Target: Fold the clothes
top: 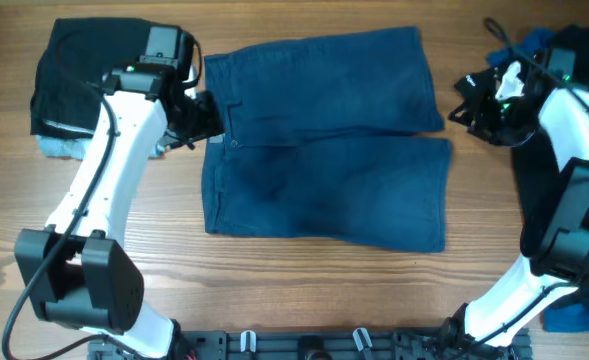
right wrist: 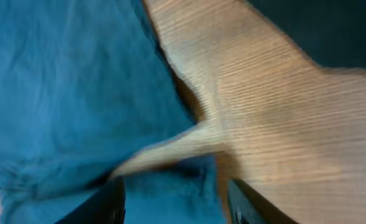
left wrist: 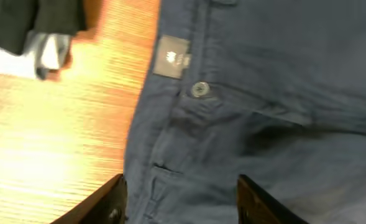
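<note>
Two arms are flanking the navy shorts (top: 324, 150) on the wooden table (top: 274, 300). At the far left a folded black garment (top: 84, 70) is lying at the back corner, with a light blue cloth (top: 59, 148) peeking out from under its near edge. Just beside it, the left gripper (top: 209, 118) is hovering at the shorts' waistband end. In the left wrist view its fingers (left wrist: 111, 202) are standing wide apart and holding nothing, with the waistband running between them and the button (left wrist: 199, 89) and a grey label (left wrist: 171, 57) showing just ahead. The shorts are lying spread flat across the middle of the table, waistband to the left and both legs pointing right, with a narrow gap between the hems. Past those hems the right gripper (top: 461, 100) is hanging just off the upper leg's edge. The right wrist view is blurred, yet its fingers (right wrist: 111, 202) are showing spread apart and empty over blue cloth and bare wood. A dark heap of clothes (top: 584, 45) is sitting at the far right, and a royal blue piece (top: 579, 318) is lying near the right arm's base.
</note>
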Available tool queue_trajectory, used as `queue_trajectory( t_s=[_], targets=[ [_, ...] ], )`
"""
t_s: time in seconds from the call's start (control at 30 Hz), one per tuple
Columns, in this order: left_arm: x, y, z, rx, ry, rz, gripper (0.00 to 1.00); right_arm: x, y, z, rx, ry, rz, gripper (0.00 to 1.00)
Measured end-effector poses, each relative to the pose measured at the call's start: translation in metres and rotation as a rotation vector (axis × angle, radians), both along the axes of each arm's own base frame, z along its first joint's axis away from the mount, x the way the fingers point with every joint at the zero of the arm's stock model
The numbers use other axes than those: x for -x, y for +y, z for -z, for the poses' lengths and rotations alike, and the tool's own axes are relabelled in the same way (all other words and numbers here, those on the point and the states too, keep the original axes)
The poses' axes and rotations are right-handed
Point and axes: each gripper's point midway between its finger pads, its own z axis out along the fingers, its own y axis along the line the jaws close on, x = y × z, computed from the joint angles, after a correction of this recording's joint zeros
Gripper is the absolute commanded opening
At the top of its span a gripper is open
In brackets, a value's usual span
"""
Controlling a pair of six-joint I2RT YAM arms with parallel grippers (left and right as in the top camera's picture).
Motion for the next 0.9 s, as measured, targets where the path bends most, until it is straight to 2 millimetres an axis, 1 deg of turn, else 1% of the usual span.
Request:
queue_trajectory(
  t_s=[0.03,0.07,0.1,0.13,0.17,0.2,0.23,0.3,0.33,0.37,0.4,0.43,0.47,0.5,0.53,0.6,0.63,0.67,0.73,0.77,0.8,0.83,0.87,0.9],
  targets=[
    [0.0,0.004,0.004,0.003,0.002,-0.006,0.64,0.014,0.004,-0.006,-0.015,0.059,-0.005,0.4],
    [-0.001,0.006,0.011,0.022,0.005,0.0,0.66,0.037,0.011,-0.014,-0.041,0.144,-0.008,0.37],
    [0.0,0.006,0.019,0.043,0.01,0.001,0.71,0.057,0.017,-0.019,-0.061,0.221,-0.008,0.35],
    [0.002,0.0,0.034,0.086,0.017,0.016,0.74,0.075,0.021,-0.022,-0.072,0.291,-0.012,0.35],
    [0.003,-0.005,0.045,0.113,0.018,0.03,0.76,0.096,0.026,-0.016,-0.08,0.376,-0.012,0.34],
    [0.004,-0.008,0.052,0.128,0.018,0.037,0.77,0.111,0.029,-0.006,-0.081,0.427,-0.016,0.35],
    [0.008,-0.009,0.06,0.138,0.031,0.042,0.78,0.128,0.034,0.01,-0.09,0.483,-0.019,0.36],
    [0.012,-0.01,0.069,0.147,0.045,0.046,0.78,0.151,0.04,0.03,-0.103,0.549,-0.009,0.36],
    [0.012,-0.011,0.072,0.15,0.046,0.047,0.77,0.167,0.045,0.042,-0.112,0.592,-0.001,0.36],
    [0.012,-0.011,0.076,0.151,0.049,0.047,0.73,0.177,0.048,0.049,-0.117,0.617,0.001,0.33],
    [0.011,-0.012,0.079,0.153,0.05,0.047,0.62,0.186,0.05,0.056,-0.123,0.637,0.003,0.24],
    [0.008,-0.013,0.083,0.156,0.047,0.051,0.36,0.194,0.053,0.06,-0.13,0.655,0.003,0.16],
    [0.005,-0.016,0.088,0.17,0.046,0.056,0.13,0.195,0.057,0.06,-0.152,0.65,-0.006,0.13],
    [0.001,-0.02,0.09,0.194,0.036,0.062,0.04,0.191,0.064,0.058,-0.199,0.621,-0.02,0.09],
    [-0.007,-0.03,0.088,0.231,0.002,0.082,0.04,0.186,0.071,0.053,-0.249,0.592,-0.026,0.05],
    [-0.015,-0.045,0.081,0.282,-0.044,0.117,0.04,0.178,0.079,0.043,-0.297,0.54,-0.034,0.04],
    [-0.017,-0.057,0.077,0.317,-0.062,0.146,0.04,0.17,0.083,0.032,-0.316,0.483,-0.041,0.04],
    [-0.016,-0.065,0.076,0.331,-0.065,0.164,0.04,0.162,0.085,0.022,-0.312,0.427,-0.057,0.04],
    [-0.015,-0.079,0.074,0.342,-0.074,0.202,0.05,0.143,0.097,0.006,-0.282,0.29,-0.125,0.04],
    [-0.014,-0.084,0.075,0.336,-0.076,0.214,0.05,0.126,0.11,0.003,-0.263,0.203,-0.181,0.04],
    [-0.013,-0.088,0.075,0.329,-0.08,0.227,0.06,0.116,0.127,0.001,-0.255,0.149,-0.239,0.04],
    [-0.014,-0.091,0.076,0.326,-0.084,0.232,0.06,0.107,0.137,0.002,-0.246,0.109,-0.264,0.04],
    [-0.016,-0.092,0.08,0.321,-0.088,0.236,0.05,0.079,0.154,-0.002,-0.229,-0.016,-0.301,0.04],
    [-0.017,-0.093,0.084,0.319,-0.08,0.237,0.04,0.059,0.168,-0.009,-0.227,-0.104,-0.316,0.04]
  ],
)
